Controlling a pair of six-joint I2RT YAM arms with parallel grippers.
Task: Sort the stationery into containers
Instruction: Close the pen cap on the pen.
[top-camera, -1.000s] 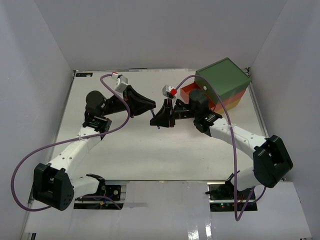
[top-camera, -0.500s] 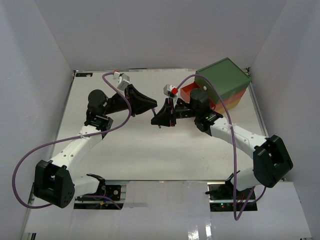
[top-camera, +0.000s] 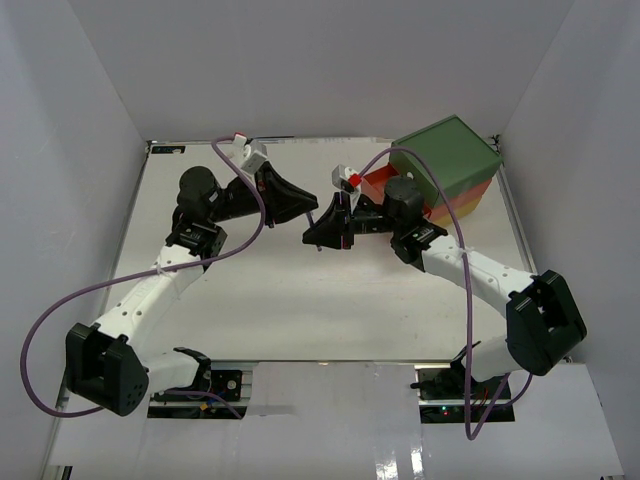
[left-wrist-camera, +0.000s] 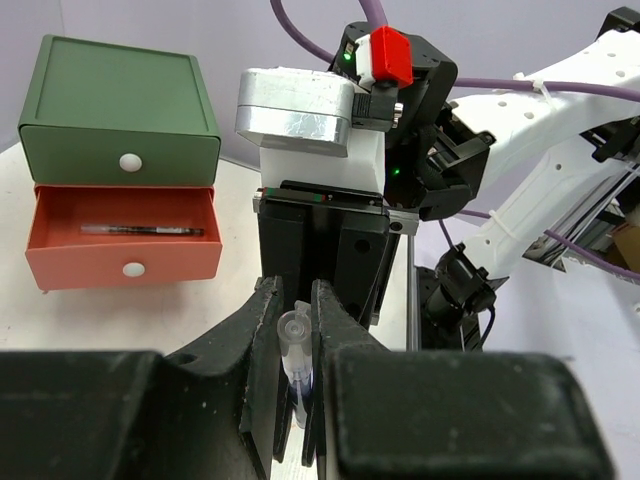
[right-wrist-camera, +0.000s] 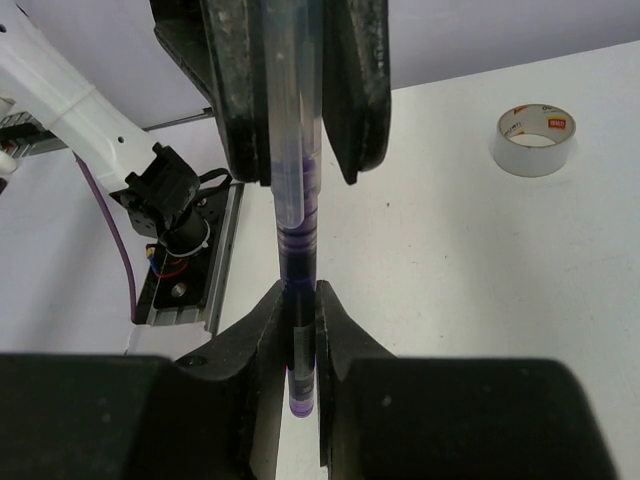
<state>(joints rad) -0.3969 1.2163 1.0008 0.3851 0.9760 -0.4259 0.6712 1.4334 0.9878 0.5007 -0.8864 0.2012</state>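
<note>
Edging toward the chest (top-camera: 445, 155), left arm (top-camera: 150, 290), right arm (top-camera: 480, 275), jaws still clamping pen (right-wrist-camera: 298, 250)

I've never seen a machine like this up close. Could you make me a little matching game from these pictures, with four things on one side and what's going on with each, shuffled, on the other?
Things:
1. green top drawer
2. orange-red middle drawer
3. tape roll
4. purple pen

States:
A. pulled open, with a thin pen lying inside
B. clamped by both the left end effector and the right end effector
C. pushed shut
D. lying flat on the table, nothing holding it

Pairs: 1-C, 2-A, 3-D, 4-B
</note>
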